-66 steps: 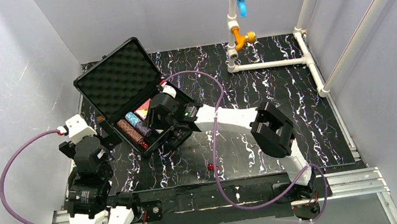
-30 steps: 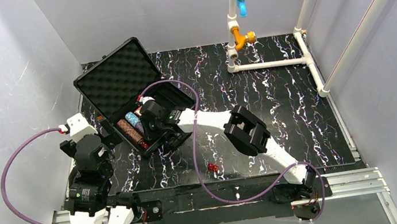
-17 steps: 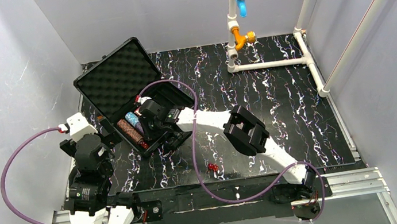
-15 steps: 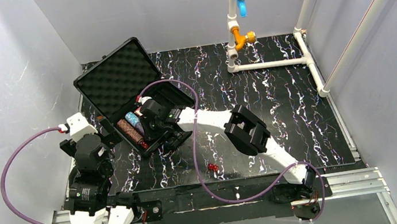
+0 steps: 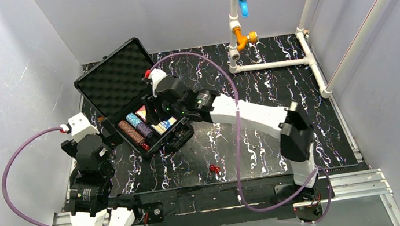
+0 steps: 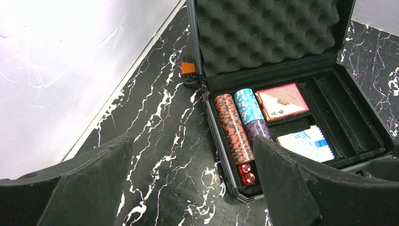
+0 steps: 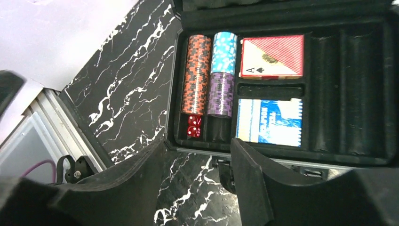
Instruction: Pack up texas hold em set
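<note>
**A:** How is the left arm set?

**B:** It is folded low at the table's point(image 5: 302, 105) 8 o'clock corner, wrist tipped toward the case. The left gripper point(image 6: 192, 141) gapes wide with nothing in it.

**A:** And the set?

**B:** The black case point(image 5: 118, 83) lies open at 10 o'clock, its foam lid raised. Inside sit the brown chip stack point(image 7: 196, 75), blue chip stack point(image 7: 224, 46) and purple chip stack point(image 7: 220, 94). The tray dice point(image 7: 193, 127) touch the brown stack's end. Next come the red card box point(image 7: 273, 56) and the blue card box point(image 7: 268, 122).

**A:** Right arm?

**B:** From 5 o'clock it rises to a high elbow, and the forearm stretches toward 10 o'clock over the case. The right gripper point(image 7: 197, 150) hangs above the case's rim, jaws parted and empty.

**A:** Anything outside?

**B:** Loose red dice point(image 5: 213, 168) lie at 6 o'clock, well apart from both grippers.
</note>
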You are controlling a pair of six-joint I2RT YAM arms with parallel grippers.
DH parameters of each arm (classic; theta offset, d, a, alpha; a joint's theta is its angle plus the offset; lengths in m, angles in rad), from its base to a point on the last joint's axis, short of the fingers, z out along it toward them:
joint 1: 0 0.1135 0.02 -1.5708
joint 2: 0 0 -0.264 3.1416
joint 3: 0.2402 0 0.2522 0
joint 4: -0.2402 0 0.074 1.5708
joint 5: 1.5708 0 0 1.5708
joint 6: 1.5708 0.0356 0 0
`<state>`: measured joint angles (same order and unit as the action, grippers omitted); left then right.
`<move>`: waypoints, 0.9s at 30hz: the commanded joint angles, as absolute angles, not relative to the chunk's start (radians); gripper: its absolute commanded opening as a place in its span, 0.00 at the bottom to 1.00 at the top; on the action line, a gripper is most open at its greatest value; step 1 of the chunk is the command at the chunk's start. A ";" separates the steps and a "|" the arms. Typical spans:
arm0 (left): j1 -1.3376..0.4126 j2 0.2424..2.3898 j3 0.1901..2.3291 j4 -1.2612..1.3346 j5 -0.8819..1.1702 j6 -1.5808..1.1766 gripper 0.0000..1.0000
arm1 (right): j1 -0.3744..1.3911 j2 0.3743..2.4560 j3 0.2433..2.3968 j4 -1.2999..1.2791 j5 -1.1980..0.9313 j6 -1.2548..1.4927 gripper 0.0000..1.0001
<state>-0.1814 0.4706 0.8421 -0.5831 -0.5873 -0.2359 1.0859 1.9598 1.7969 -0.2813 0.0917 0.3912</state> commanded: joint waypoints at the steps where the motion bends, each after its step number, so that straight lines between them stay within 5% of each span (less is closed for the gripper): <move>1: -0.181 0.478 0.831 -0.569 -0.599 -0.230 0.97 | 1.083 1.835 1.686 -0.273 0.178 0.332 0.67; 11: -0.181 0.480 0.831 -0.567 -0.484 -0.215 0.96 | 1.083 1.566 1.369 -0.239 0.382 0.341 0.91; 27: -0.202 0.683 0.852 -0.521 0.093 -0.151 0.85 | 1.083 1.301 1.054 0.058 0.810 0.210 0.98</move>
